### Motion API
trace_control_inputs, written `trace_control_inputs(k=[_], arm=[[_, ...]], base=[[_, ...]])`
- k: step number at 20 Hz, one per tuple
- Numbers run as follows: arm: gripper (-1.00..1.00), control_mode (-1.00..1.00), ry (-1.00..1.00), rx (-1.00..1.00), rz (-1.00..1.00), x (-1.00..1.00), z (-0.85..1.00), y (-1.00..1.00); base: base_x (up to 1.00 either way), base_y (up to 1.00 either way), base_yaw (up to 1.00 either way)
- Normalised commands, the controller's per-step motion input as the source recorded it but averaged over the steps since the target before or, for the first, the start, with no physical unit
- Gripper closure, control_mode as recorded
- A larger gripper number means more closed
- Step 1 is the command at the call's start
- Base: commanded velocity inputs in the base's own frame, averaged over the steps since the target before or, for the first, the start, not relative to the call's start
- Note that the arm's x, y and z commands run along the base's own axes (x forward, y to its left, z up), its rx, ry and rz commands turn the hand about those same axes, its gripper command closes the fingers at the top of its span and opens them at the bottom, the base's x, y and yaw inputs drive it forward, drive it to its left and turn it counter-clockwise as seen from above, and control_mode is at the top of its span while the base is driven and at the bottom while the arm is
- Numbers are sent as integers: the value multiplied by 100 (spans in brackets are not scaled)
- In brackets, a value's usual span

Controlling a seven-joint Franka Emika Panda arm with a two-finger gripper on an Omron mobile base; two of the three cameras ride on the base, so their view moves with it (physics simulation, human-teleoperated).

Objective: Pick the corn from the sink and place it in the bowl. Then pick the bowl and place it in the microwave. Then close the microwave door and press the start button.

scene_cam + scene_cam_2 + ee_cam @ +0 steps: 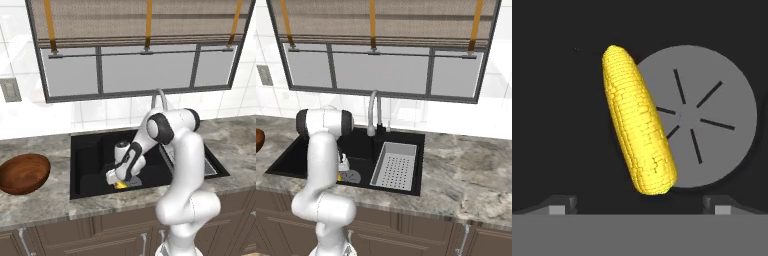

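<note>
The white arm folds forward and down into the black sink point(90, 165), its gripper point(639, 204) hanging low over the floor with jaws spread wide and empty, near the corn point(637, 122) lying partly across the round grey drain point(712, 115).

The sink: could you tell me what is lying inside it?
In the sink: the corn lying partly over the round drain, and a strainer tray. The arm hides part of the basin floor.
</note>
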Motion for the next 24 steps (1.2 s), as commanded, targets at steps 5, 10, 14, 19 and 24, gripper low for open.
trace_control_inputs(k=[5,10,14,19,24], arm=[[-100,-100,0,-1,0,74,-46,7],[-100,-100,0,0,0,64,-40,10],[-100,-100,0,0,-6,60,-28,23],[100,-100,1,0,-1,10,-9,5],[100,-100,0,0,0,-19,29,0]], base=[[0,0,0],[0,0,0],[0,0,0],[0,0,0],[0,0,0]])
